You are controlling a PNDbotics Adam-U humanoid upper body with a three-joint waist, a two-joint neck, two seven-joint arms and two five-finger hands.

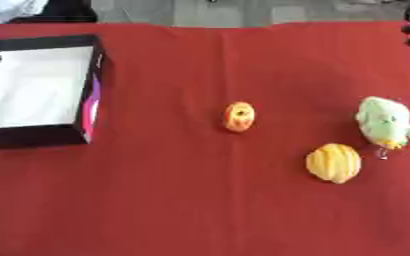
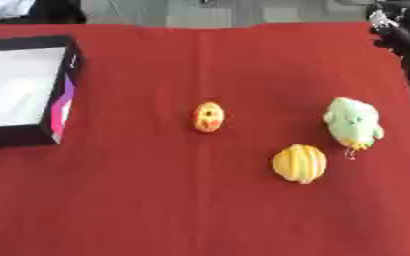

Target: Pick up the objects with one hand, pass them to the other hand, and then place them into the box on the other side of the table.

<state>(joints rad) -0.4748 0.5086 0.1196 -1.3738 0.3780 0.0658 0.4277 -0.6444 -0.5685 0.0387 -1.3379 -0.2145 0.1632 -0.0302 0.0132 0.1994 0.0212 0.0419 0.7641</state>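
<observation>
Three small objects on red, box at far left

Nearest the camera: yellow ribbed object [image 1: 334,162], rounded, pumpkin-like, with darker orange grooves running top to bottom; slightly taller than wide, long axis roughly toward the far edge of the table, tilted a little. Resting on the red cloth [image 1: 200,210] covering the table, right of centre.

Just beyond and to its right, near but apart: pale green plush toy [image 1: 385,121], soft and lumpy, small orange patch at its near end and a thin loop or cord hanging below. Long axis near-to-far, orange end pointing toward the camera.

Further left, about mid-table, well apart from both: small orange oval object [image 1: 239,116] with a red spotted or patterned face. Standing on edge, long axis upright in the view; details of the pattern not readable.

Far left: black-walled box [image 1: 93,85], open on top, white inside, pink and purple showing on its right outer wall. Nothing visible lying inside. Well apart from all three objects.

Upper right corner, right eye view: right hand [image 2: 401,37], black, above the table's far right edge; spread or curled, cannot tell. Left hand partly visible at the left edge, left eye view, by the box.
</observation>
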